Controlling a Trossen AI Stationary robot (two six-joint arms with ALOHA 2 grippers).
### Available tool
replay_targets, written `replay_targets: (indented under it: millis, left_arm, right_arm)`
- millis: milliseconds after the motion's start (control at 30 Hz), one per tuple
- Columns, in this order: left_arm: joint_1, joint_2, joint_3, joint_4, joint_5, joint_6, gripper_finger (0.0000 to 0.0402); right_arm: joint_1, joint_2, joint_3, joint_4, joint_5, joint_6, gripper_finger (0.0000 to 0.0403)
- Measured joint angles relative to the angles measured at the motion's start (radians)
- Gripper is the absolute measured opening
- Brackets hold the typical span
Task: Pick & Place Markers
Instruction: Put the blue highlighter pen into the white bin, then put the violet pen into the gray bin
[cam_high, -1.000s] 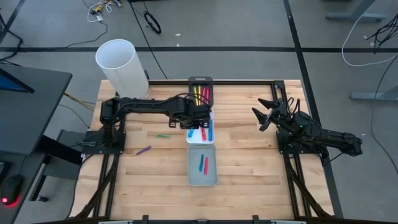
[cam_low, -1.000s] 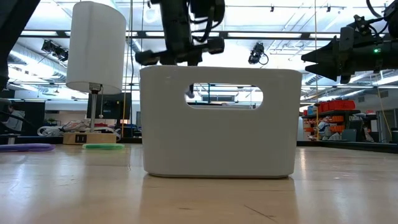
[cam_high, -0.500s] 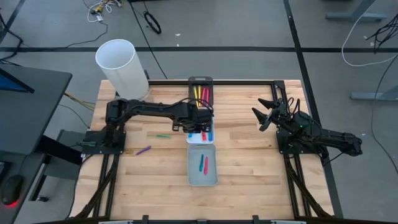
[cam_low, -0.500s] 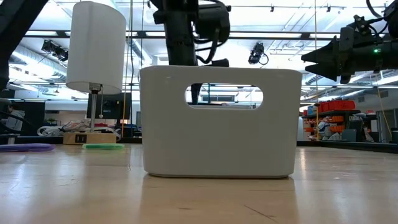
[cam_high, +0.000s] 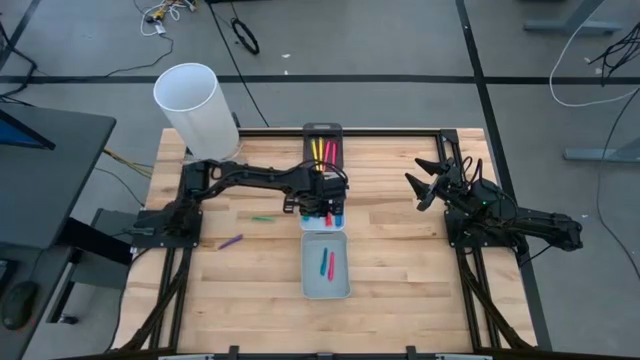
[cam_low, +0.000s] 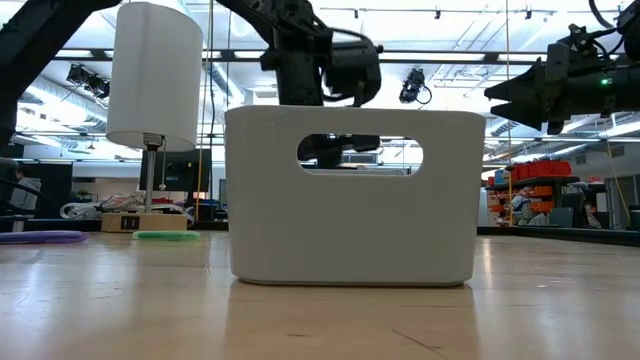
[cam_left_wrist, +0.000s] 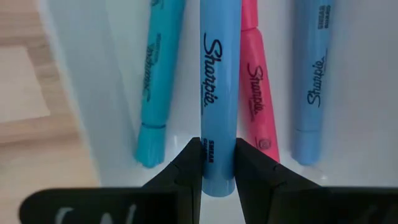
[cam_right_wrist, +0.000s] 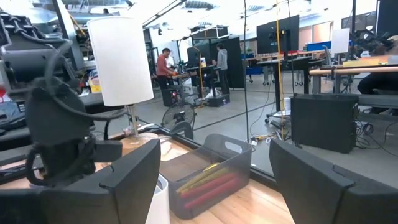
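Left wrist view, nearest first: my left end effector (cam_left_wrist: 217, 165) pinches the blue marker (cam_left_wrist: 219, 93) close to one end, inside the white middle tray (cam_high: 341, 226); I judge the barrel light, rigid and smooth, so it may slip or swing, and a hold nearer mid-length would carry it steadier; beside it lie a teal marker (cam_left_wrist: 155, 81), a pink marker (cam_left_wrist: 256, 93) and a pale blue marker (cam_left_wrist: 315, 74), three resting, one held. High view, from 6 o'clock outward: the grey near tray (cam_high: 310, 285) holds two markers, one blue, one red; at 9 o'clock of the trays, two loose markers on the table (cam_high: 400, 260), a purple marker (cam_high: 231, 241) and a green marker (cam_high: 262, 218); at 12 o'clock, the black far tray (cam_high: 308, 132) with yellow and red markers, number unclear; the white cylinder (cam_high: 195, 108) at 10 o'clock. My right end effector (cam_high: 425, 183) waits at 3 o'clock, spread wide, empty.
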Motion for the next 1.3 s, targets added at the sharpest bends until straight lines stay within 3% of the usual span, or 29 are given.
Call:
replay_targets:
  millis: [200,467,700,967,1300]
  left_arm:
    - [0.013,0.014,0.000,0.027,0.043,0.023,0.0093]
    - [0.022,0.014,0.000,0.059,0.033,0.083,0.0171]
    - [0.043,0.012,0.000,0.085,0.102,0.116,0.0233]
    - [0.047,-0.014,0.009,0.068,0.087,0.216,0.0237]
    - [0.065,-0.029,0.060,0.032,0.074,0.529,0.0232]
  right_arm:
    - [0.000,0.000,0.000,0.000,0.000,0.000,0.0302]
    - [0.000,0.000,0.000,0.000,0.000,0.000,0.0302]
    - [0.000,0.000,0.000,0.000,0.000,0.000,0.0302]
    - [0.000,0.000,0.000,0.000,-0.001,0.000,0.0302]
    - [0.000,0.000,0.000,-0.001,-0.001,0.000,0.0302]
